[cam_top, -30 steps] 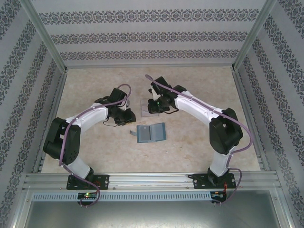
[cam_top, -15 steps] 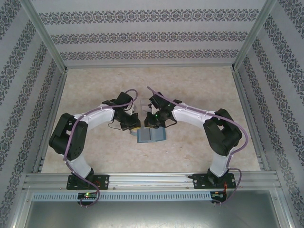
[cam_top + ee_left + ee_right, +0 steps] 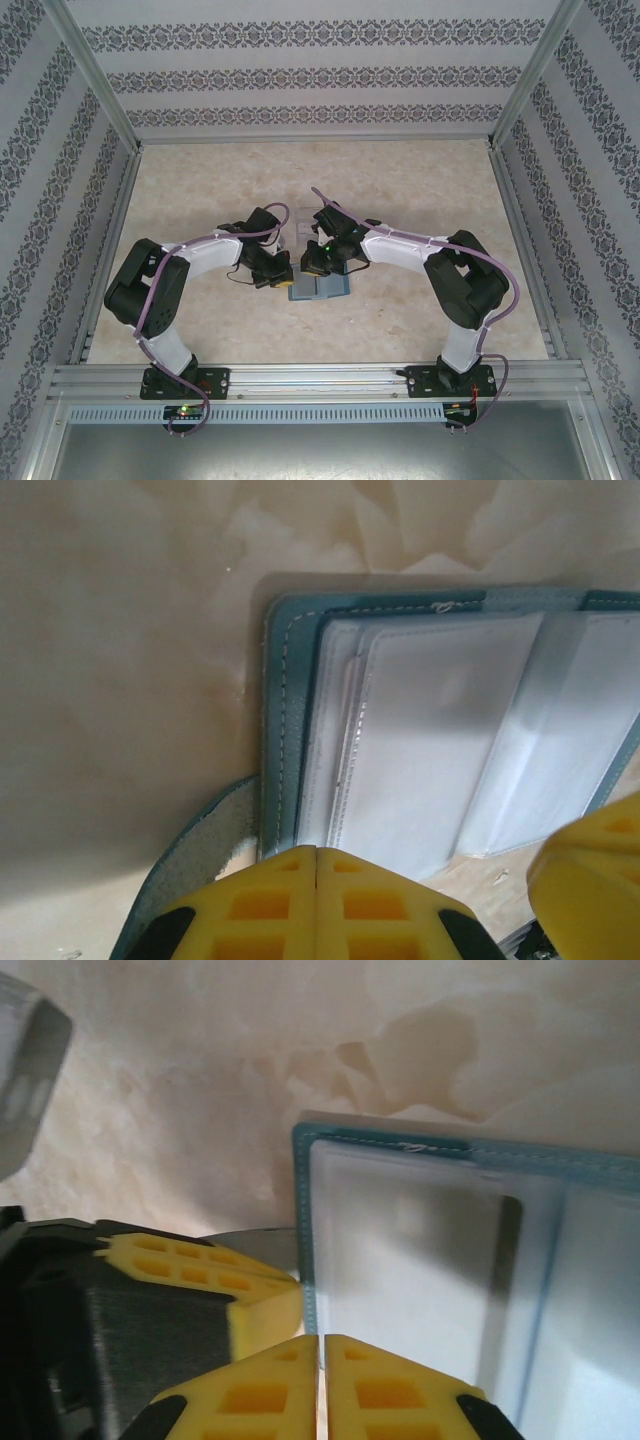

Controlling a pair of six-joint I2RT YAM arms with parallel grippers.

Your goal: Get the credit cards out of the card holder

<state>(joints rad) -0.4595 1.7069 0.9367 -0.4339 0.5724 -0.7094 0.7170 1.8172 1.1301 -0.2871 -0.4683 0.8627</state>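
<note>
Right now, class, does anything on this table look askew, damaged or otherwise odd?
The teal folding card holder lies open and slightly askew; its strap pokes out loose beside one edge. Nothing looks damaged.

Beige marbled table (image 3: 420,180) enclosed by damask-patterned walls (image 3: 320,75).

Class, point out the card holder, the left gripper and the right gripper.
card holder (image 3: 440,730), left wrist view, on its translucent inner pocket.
left gripper (image 3: 317,870), left wrist view, where the shut yellow fingertips meet.
right gripper (image 3: 321,1355), right wrist view, where the shut yellow fingertips meet.
</note>
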